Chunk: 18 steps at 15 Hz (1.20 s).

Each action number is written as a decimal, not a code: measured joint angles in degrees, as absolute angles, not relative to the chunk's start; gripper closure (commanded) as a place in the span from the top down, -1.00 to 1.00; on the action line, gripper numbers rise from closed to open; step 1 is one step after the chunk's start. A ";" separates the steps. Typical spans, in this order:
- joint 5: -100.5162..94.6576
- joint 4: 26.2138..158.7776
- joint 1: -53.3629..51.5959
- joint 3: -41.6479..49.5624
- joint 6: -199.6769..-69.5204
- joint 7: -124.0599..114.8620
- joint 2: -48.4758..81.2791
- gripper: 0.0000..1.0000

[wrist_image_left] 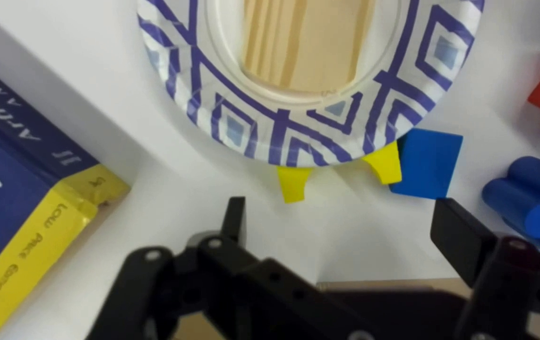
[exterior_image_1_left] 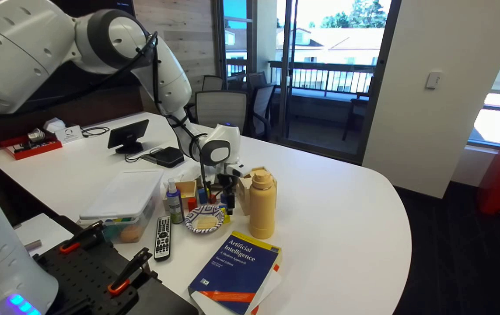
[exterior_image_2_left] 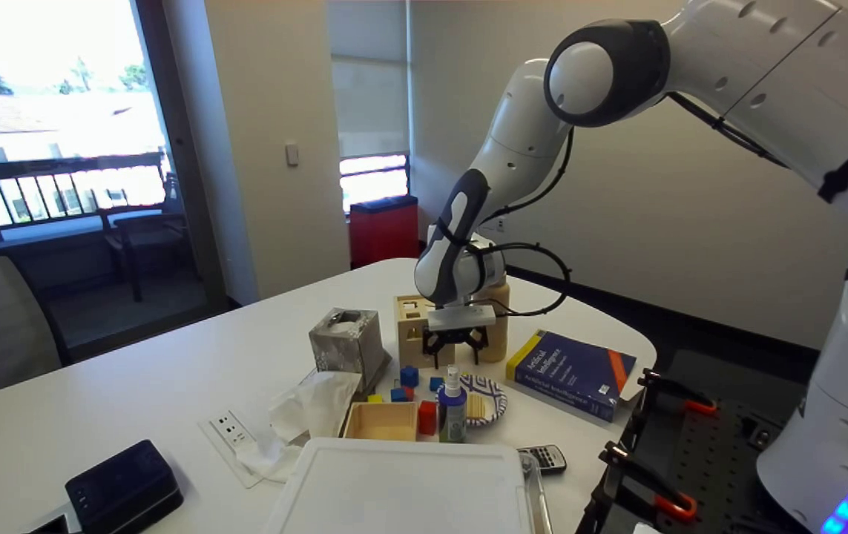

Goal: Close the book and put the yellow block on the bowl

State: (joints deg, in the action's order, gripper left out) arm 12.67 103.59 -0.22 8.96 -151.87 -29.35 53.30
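Observation:
The thick blue book (exterior_image_1_left: 236,271) lies shut on the table; it also shows in an exterior view (exterior_image_2_left: 572,371) and in the wrist view (wrist_image_left: 10,189). The bowl (wrist_image_left: 236,127), white with a purple pattern, holds pale wooden pieces; it shows in both exterior views (exterior_image_1_left: 191,221) (exterior_image_2_left: 498,400). Two yellow parts of a yellow block (wrist_image_left: 293,184) stick out from under the bowl's rim; I cannot tell whether they are one block. Yellow also shows beside the bowl in an exterior view (exterior_image_1_left: 227,217). My gripper (wrist_image_left: 340,212) is open and empty above the table beside the bowl.
A blue block (wrist_image_left: 428,163) touches the yellow. A tan bottle (exterior_image_1_left: 262,205) and a wooden shape box (exterior_image_2_left: 412,334) stand close to the gripper. A spray bottle (exterior_image_1_left: 174,203), remote (exterior_image_1_left: 162,238), wooden tray (exterior_image_2_left: 383,423), another yellow block (exterior_image_2_left: 375,399) and lidded bin (exterior_image_1_left: 123,197) lie around.

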 measured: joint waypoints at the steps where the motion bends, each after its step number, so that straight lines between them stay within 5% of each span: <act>1: 12.67 103.31 -0.15 8.96 -151.48 -29.35 53.67 1.00; 18: 12.26 96.82 2.88 7.18 -139.82 -18.45 56.26 1.00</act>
State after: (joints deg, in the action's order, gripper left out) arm 12.26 96.82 2.88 7.18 -139.82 -18.45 56.26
